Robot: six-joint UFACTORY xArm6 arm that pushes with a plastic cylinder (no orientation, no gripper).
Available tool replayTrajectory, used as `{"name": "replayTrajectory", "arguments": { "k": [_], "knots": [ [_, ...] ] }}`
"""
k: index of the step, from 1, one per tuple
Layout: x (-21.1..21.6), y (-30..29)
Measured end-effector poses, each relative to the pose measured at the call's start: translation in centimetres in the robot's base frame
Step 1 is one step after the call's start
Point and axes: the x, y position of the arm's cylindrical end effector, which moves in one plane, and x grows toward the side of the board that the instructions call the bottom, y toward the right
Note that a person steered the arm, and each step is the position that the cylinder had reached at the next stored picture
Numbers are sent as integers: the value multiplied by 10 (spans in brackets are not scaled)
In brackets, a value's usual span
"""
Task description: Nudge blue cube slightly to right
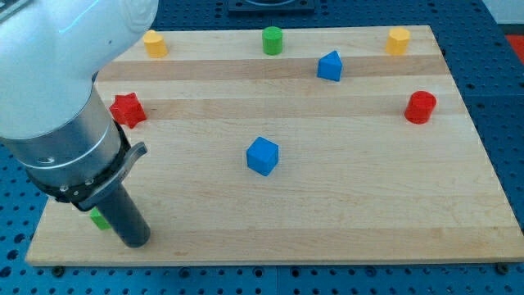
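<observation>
Tip (135, 242) parked, nudge not started.
You see no pincer; blue cube (263, 156) sits well right of it, untouched.

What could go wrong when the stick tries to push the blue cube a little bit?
1. My tip is far to the view's left of the blue cube; a long fast approach might shove it too far.
2. A green block sits right beside my tip, half hidden, and could get knocked as I start.
</observation>
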Motion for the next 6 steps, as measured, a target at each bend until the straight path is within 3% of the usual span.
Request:
{"name": "replayTrajectory", "arguments": {
  "k": [4,6],
  "knots": [
    [-11,-29],
    [-11,-6]
  ]
}}
